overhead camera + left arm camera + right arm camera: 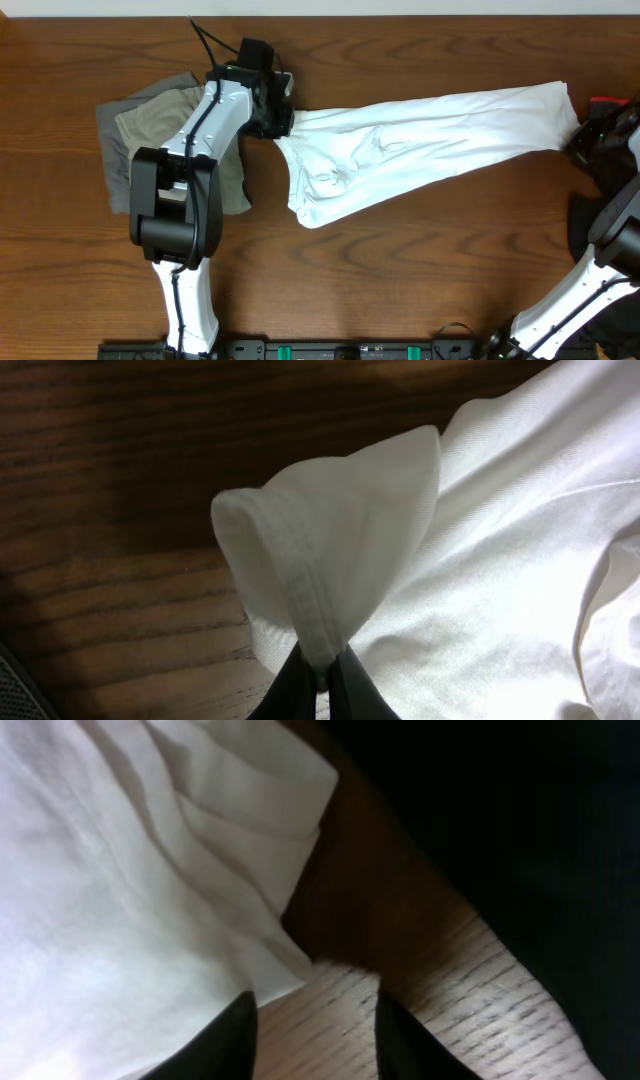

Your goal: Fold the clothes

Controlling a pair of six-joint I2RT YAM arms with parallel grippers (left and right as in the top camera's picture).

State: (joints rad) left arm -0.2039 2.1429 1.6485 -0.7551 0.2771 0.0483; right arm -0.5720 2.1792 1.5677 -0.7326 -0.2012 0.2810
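I see the white T-shirt [420,140] lying long across the middle of the wooden table [400,280]. It is bunched up narrow and runs from left to right. My left gripper [280,118] is at its left end. In the left wrist view the two black fingers [298,688] are pinched tight on the shirt's hem. A little fold of white cloth stands up above them.

My right gripper [588,138] is at the shirt's other end, near the right edge of the table. In the right wrist view its fingers [222,1040] stand apart with bare wood between them. The white cloth lies right by the finger on the picture's left side. This gripper holds nothing.

The khaki shorts [160,125] and a grey piece [108,140] lie in a pile under my left arm, just beside the shirt's left end.
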